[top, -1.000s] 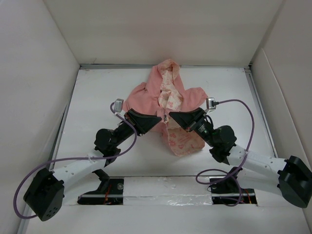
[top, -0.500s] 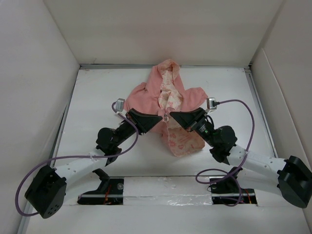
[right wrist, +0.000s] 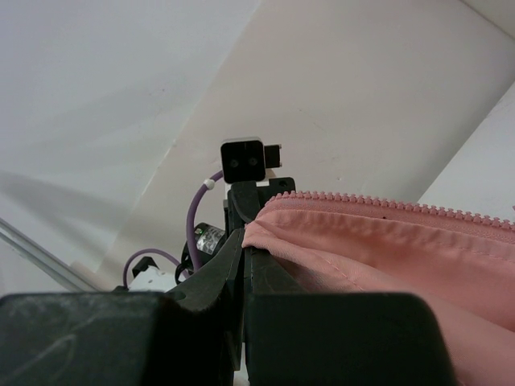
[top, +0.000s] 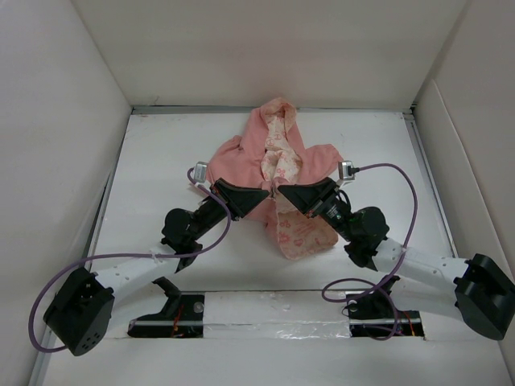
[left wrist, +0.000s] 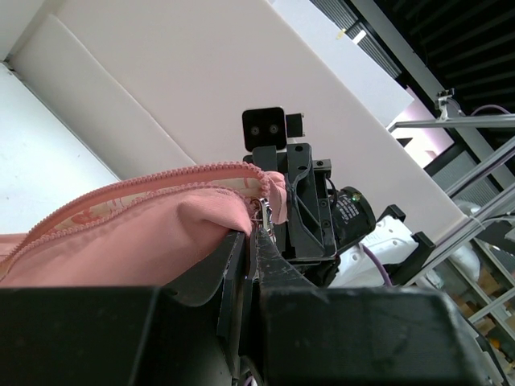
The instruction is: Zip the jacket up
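The salmon-pink hooded jacket (top: 241,161) lies in the middle of the table, hood at the far side, its front open and showing the cream printed lining (top: 282,157). My left gripper (top: 266,195) and right gripper (top: 280,193) meet tip to tip at the zipper, mid-front. In the left wrist view my left gripper (left wrist: 256,235) is shut on the pink fabric (left wrist: 145,241) right beside the small metal zipper slider (left wrist: 266,211). In the right wrist view my right gripper (right wrist: 245,239) is shut on a fold of the jacket's edge (right wrist: 338,233) below the zipper teeth (right wrist: 386,203).
White walls (top: 265,48) enclose the white table (top: 161,153) at the back and both sides. The lower lining flap (top: 302,233) lies spread toward the right arm. Purple cables (top: 402,193) loop from both wrists.
Both grippers have stayed almost in place at the jacket front, still pinching it together. The jacket has barely shifted.
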Controlling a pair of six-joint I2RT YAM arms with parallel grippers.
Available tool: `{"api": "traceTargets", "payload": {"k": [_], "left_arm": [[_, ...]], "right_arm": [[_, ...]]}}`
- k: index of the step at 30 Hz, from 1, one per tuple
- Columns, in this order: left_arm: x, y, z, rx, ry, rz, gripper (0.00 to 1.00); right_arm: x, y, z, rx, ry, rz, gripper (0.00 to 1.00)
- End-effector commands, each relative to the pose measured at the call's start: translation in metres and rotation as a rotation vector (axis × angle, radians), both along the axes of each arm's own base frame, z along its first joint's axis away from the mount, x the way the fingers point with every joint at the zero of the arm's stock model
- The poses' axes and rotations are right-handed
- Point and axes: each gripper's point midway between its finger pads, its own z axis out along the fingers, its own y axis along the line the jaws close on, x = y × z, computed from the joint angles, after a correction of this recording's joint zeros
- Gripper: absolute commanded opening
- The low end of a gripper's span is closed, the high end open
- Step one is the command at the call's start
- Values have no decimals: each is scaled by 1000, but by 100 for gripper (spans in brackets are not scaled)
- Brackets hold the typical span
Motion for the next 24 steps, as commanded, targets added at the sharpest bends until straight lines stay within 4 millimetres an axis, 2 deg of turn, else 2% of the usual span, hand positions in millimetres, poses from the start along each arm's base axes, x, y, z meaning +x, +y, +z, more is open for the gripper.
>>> {"api": "traceTargets", "payload": {"k": [1, 13, 17, 24], "left_arm": [[-84, 75, 141, -493, -583, 24, 0], [-85, 91, 150, -544, -607, 96, 0], [-86, 93, 150, -558, -609, 102, 0], [-86, 91, 147, -560, -604, 82, 0]], "right_arm": [[-9, 2, 7, 16, -35, 38, 0], [-7, -2, -15, -35, 39, 17, 0], [-5, -2, -32, -90, 91, -1, 0], [0, -1, -38, -135, 131, -22, 0]]}}
